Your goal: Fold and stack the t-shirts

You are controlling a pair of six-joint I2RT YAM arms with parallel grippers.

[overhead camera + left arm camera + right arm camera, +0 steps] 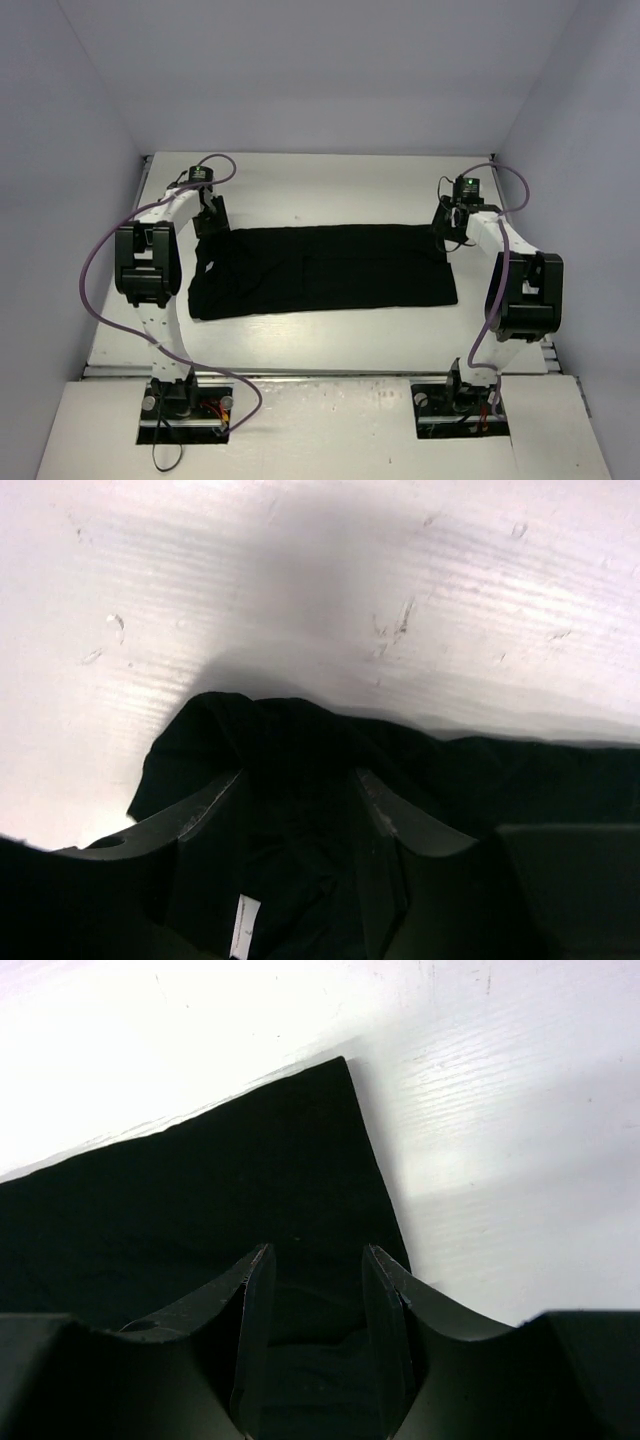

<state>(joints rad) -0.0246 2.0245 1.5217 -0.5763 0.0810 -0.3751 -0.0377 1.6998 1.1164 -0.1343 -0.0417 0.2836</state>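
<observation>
Straddling far corners of the flat t-shirt, left and right jaws stand half open.

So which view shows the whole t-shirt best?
Top external: the t-shirt shows there almost complete, laid out across the table. The left wrist view catches only a bunched edge with a white label. The right wrist view shows only one flat corner.

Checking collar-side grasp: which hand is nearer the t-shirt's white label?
Left. The left hand sits over the bunched left end of the t-shirt, white label between its fingers; the right hand is at the opposite, far-right corner.
</observation>
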